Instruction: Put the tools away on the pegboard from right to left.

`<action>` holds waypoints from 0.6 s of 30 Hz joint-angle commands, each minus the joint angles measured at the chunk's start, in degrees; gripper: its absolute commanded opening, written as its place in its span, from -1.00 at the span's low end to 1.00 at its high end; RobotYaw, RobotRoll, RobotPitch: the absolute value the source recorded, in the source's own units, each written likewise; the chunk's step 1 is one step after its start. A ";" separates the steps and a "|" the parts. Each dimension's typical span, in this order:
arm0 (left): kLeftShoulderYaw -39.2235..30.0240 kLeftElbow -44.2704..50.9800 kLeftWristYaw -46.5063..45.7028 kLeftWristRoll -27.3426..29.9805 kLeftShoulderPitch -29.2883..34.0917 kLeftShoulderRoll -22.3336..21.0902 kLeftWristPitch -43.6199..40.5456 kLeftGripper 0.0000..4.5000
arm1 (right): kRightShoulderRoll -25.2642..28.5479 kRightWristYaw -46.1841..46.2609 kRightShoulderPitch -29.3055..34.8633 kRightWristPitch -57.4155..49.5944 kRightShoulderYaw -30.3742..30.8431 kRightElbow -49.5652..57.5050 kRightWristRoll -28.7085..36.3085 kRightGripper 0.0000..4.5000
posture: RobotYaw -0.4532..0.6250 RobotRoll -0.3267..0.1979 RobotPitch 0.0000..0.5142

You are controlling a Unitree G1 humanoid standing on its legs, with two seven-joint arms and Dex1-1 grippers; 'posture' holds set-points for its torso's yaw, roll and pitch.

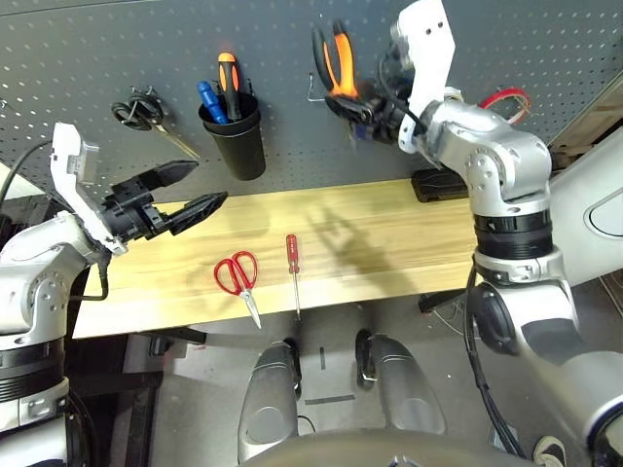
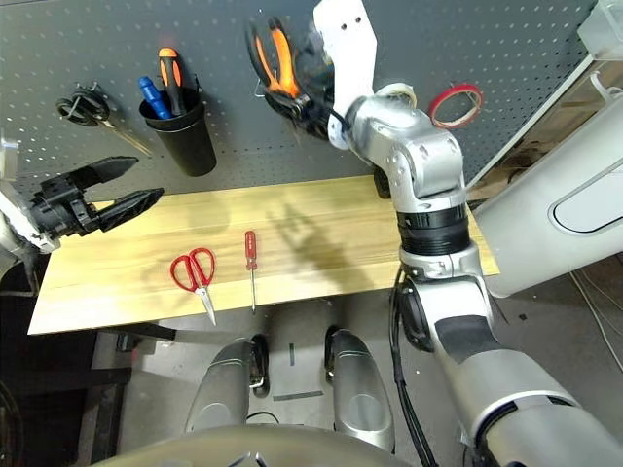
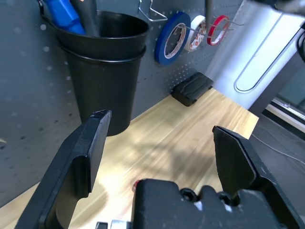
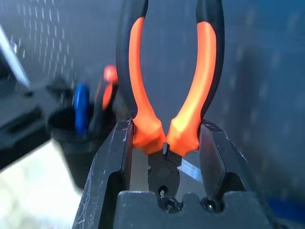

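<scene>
Orange-and-black-handled pliers [image 1: 336, 60] stand handles-up against the pegboard [image 1: 117, 49], and my right gripper [image 4: 164, 131] is shut on their head. A thin red tape ring [image 1: 506, 100] hangs on the pegboard to the right of that arm. Red-handled scissors [image 1: 237, 274] and a slim red-handled screwdriver [image 1: 291, 258] lie side by side on the wooden table [image 1: 389, 243] near its front edge. My left gripper [image 1: 207, 185] hovers open and empty over the table's left part, behind and left of the scissors.
A black cup [image 1: 236, 136] on the pegboard holds blue and orange-handled tools. Black-handled scissors [image 1: 141, 109] hang to its left. Blue [image 3: 171, 38] and white [image 3: 195, 33] tape rolls hang beside the red ring. A black block [image 1: 438, 185] sits at the table's back right. A metal hook [image 1: 313, 95] juts out beside the pliers.
</scene>
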State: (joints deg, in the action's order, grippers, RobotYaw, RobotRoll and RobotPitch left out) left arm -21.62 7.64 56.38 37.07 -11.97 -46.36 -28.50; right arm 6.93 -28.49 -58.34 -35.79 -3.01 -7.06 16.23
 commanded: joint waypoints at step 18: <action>0.96 1.03 -1.41 0.33 -0.59 0.39 -0.79 1.00 | -3.46 9.02 -7.48 56.43 8.93 -33.16 -19.96 -0.07 | -0.14 0.25 -0.67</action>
State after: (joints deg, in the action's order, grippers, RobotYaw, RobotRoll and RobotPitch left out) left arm -21.38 8.13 55.27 37.63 -12.37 -46.10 -29.55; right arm 3.62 -20.86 -63.99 16.72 5.23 -38.44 -2.31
